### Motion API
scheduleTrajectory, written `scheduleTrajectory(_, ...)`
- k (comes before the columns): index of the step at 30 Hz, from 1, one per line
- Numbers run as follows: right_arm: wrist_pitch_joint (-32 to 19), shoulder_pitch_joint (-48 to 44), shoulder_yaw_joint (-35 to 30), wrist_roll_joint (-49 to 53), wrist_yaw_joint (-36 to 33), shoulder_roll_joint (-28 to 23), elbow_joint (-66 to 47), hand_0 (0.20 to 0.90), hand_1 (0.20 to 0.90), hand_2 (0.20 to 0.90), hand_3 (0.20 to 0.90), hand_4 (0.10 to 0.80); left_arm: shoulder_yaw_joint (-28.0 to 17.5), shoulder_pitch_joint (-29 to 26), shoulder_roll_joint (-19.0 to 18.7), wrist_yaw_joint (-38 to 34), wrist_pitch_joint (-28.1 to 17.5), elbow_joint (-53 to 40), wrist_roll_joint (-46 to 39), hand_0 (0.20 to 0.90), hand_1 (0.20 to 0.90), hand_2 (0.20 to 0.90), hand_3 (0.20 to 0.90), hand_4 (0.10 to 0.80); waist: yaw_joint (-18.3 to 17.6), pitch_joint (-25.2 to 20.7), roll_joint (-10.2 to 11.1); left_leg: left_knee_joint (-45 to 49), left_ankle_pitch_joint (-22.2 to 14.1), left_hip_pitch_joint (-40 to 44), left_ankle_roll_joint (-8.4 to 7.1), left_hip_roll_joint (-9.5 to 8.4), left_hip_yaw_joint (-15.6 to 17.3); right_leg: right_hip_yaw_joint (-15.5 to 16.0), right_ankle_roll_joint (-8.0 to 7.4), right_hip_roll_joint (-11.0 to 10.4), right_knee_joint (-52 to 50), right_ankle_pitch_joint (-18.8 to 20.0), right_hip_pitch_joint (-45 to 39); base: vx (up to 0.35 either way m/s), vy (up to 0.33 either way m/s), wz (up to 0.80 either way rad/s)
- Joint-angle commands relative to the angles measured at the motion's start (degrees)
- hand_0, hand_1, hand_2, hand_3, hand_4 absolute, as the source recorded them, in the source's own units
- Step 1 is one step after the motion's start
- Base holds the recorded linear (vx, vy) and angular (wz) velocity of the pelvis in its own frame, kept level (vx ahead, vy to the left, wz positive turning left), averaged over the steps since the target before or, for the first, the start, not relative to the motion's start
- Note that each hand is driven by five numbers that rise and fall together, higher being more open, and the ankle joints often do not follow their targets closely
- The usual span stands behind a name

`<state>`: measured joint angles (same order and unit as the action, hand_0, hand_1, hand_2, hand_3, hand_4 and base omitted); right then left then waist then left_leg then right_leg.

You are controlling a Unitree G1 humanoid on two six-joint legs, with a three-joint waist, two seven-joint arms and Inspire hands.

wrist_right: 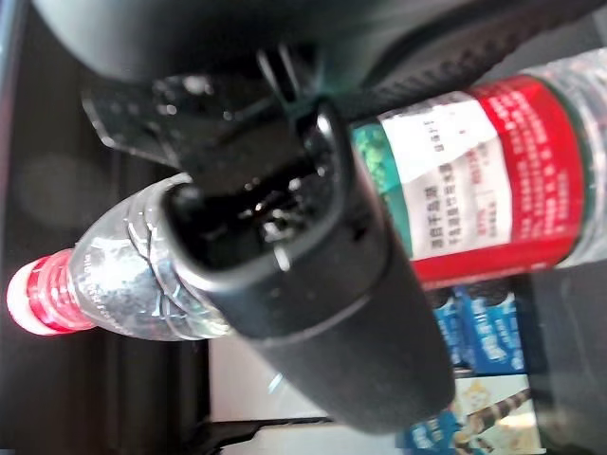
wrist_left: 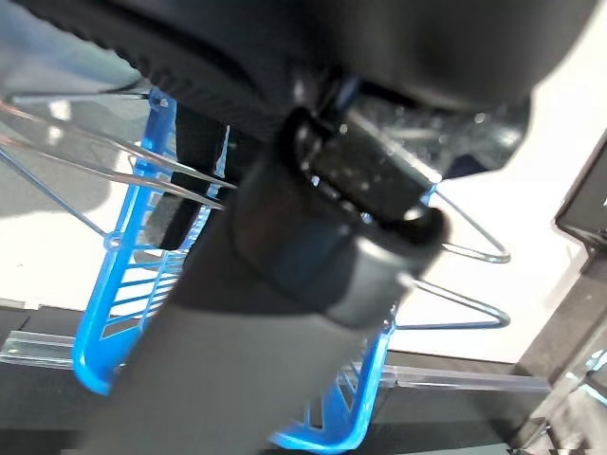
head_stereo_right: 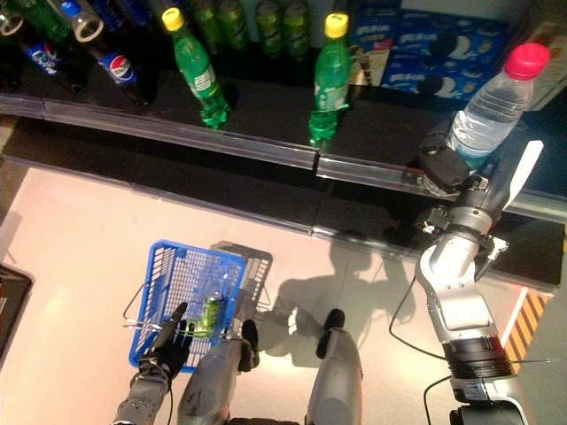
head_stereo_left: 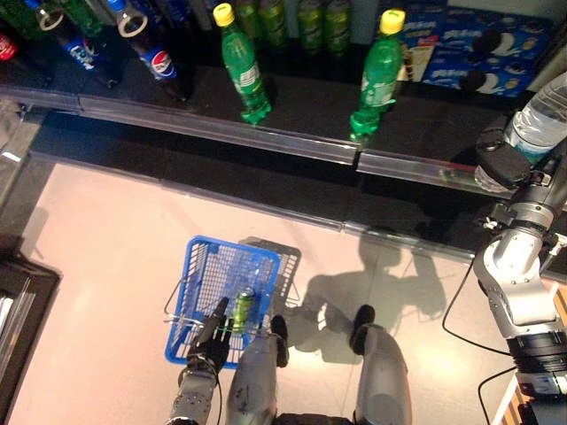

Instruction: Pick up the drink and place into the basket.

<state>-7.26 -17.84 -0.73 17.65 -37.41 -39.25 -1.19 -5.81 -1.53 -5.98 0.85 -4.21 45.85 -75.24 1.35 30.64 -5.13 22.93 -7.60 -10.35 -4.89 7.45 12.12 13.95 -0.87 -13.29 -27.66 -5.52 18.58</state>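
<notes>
Nearest, the left hand (head_stereo_right: 164,352) curls round the wire handle of the blue basket (head_stereo_right: 168,266), where a green can (head_stereo_right: 211,313) lies. Farther off, the right hand (head_stereo_right: 446,170) is clamped round a clear water bottle (head_stereo_right: 493,97) above the dark shelf (head_stereo_right: 266,106).

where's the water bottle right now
The water bottle is in the right hand, at the right of the eye views over the shelf.
</notes>
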Motion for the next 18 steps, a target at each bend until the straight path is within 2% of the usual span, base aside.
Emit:
scheduleTrajectory(1,-12.24,-4.62,-6.14,-2.27,4.04,-1.25,-12.22,0.3,0.3,0.3,0.2,0.1,-0.86,6.6,-5.17,4.09,-5.89,-6.62,1.46,0.3,0.3,0.3,0.2,0.1,-0.15,-7.05,2.43,3.93,6.53,-2.03,0.15,0.42,-0.42,2.2,0.69,1.53,1.82,-4.23,-8.6,0.053,-0.02,-0.1)
scheduleTrajectory(7,-14.29,2.6,-3.46,5.29,16.8,3.76,-20.29,0.3,0.3,0.3,0.2,0.1,-1.1,8.23,-4.64,4.28,-6.92,-8.51,1.87,0.3,0.3,0.3,0.2,0.1,-0.91,-9.93,3.81,3.07,6.61,0.98,-0.02,1.45,0.47,1.49,0.36,2.52,4.46,-3.98,-12.73,0.078,0.002,-0.05)
scheduleTrajectory(8,-14.45,3.8,-2.24,7.75,21.45,4.49,-21.67,0.3,0.3,0.3,0.2,0.1,-0.91,8.8,-4.46,4.84,-7.21,-9.13,2.06,0.3,0.3,0.3,0.2,0.1,-0.91,-10.65,3.9,2.42,6.81,1.95,-0.1,1.51,0.59,1.36,0.19,2.72,5.47,-3.8,-13.83,0.092,0.037,0.02)
scheduleTrajectory(13,-11.31,3.9,3.02,15.11,31.09,5.41,-24.98,0.3,0.3,0.3,0.2,0.1,0.92,9.74,-4.68,6.03,-8.78,-11.65,2.3,0.3,0.3,0.3,0.2,0.1,-0.24,-12.69,4.04,0.3,7.66,4.28,-0.32,1.55,0.93,1.35,-0.28,3.2,8.81,-3.19,-17.11,0.066,0.04,0.01)
scheduleTrajectory(18,-6.58,2.2,9.33,20.77,35.42,6.18,-27.49,0.3,0.3,0.3,0.2,0.1,3.53,10.41,-5.38,7.09,-10.17,-16.81,1.41,0.3,0.3,0.3,0.2,0.1,1.31,-14.09,3.92,-1.04,8.72,4.97,-0.4,1.18,0.44,1.78,-0.4,3.34,10.82,-2.46,-18.82,0.052,0.056,0.03)
